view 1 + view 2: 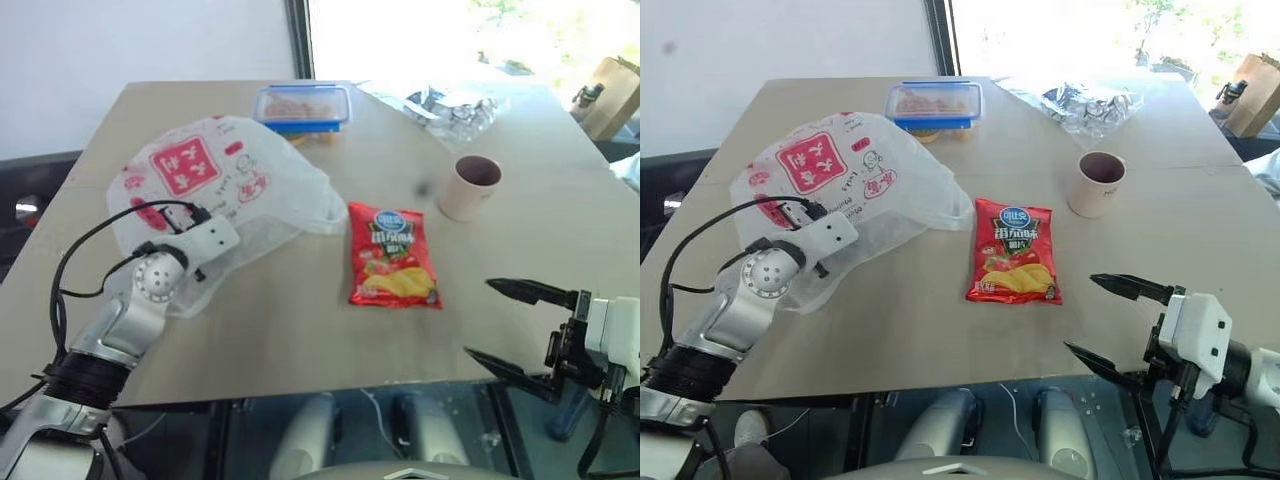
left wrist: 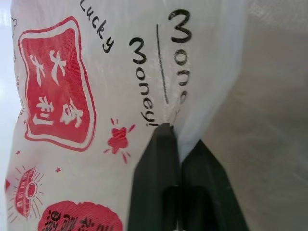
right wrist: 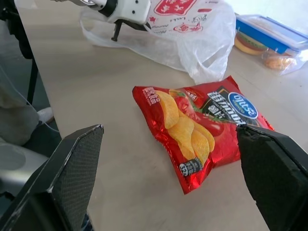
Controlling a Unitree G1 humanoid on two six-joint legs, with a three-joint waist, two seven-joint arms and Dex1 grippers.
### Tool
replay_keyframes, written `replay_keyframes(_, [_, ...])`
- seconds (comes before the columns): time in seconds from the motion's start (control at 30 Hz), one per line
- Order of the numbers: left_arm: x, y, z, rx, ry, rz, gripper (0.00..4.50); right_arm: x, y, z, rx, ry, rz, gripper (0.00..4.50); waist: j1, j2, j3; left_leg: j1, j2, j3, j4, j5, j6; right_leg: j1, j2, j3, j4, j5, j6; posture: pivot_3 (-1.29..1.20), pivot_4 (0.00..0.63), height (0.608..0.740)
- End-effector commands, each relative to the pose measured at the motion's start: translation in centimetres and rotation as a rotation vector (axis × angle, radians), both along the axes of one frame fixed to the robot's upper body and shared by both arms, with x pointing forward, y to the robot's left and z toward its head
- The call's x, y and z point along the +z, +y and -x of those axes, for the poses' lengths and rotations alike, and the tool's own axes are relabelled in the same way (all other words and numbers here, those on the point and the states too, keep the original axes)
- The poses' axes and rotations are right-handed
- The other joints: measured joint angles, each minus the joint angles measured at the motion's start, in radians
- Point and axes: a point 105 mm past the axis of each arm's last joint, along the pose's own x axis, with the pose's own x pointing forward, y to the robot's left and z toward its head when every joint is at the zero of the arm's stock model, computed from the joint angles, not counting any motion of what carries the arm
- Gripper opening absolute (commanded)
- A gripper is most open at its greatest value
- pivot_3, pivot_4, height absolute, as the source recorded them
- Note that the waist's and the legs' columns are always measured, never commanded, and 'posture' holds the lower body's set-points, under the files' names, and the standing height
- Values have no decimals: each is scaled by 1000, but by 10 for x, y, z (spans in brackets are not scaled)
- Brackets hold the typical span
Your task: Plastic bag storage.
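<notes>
My left gripper [image 2: 179,139] is pinched tight on the plastic bag [image 1: 215,170]; I should lift slowly so film doesn't slip. Right gripper [image 1: 1115,320] gapes empty near chip packet [image 1: 1015,250].

Table [image 1: 300,330]: plastic bag [image 1: 250,190], chip packet [image 1: 393,256], cup [image 1: 470,187], lidded container [image 1: 302,107].

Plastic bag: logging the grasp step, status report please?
Left end effector shut on plastic bag. Right end effector open, empty, facing chip packet. Nothing blocking.
</notes>
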Motion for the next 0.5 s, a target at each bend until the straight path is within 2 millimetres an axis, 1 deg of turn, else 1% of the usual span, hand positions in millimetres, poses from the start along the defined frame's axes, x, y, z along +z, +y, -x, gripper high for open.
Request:
replay_keyframes(0.03, [36,-14,-1,-74,-88,110,29,11,-7,0,-31,-69,13,4500,2,0,0,0,0,0,0,0,0,0,0,0,0,0,0,0,150,740])
replay_keyframes(0.1, [41,-23,4,-123,-69,182,29,11,-12,-1,-34,-72,22,4500,2,0,0,0,0,0,0,0,0,0,0,0,0,0,0,0,150,740])
replay_keyframes(0.17, [50,-29,7,-153,-57,216,29,15,-16,-5,-36,-93,17,4500,0,0,0,0,0,0,0,0,0,0,0,0,0,0,0,0,150,740])
replay_keyframes(0.3, [59,-25,8,-130,-32,194,29,27,-20,-16,-32,-120,-13,4500,-7,0,0,1,0,1,0,0,0,0,1,1,1,0,0,0,150,740])
replay_keyframes(0.5, [74,-35,12,-134,-20,264,29,42,-18,-27,12,-141,-39,4500,-12,0,0,1,0,1,1,0,0,0,5,1,2,0,0,0,150,740])
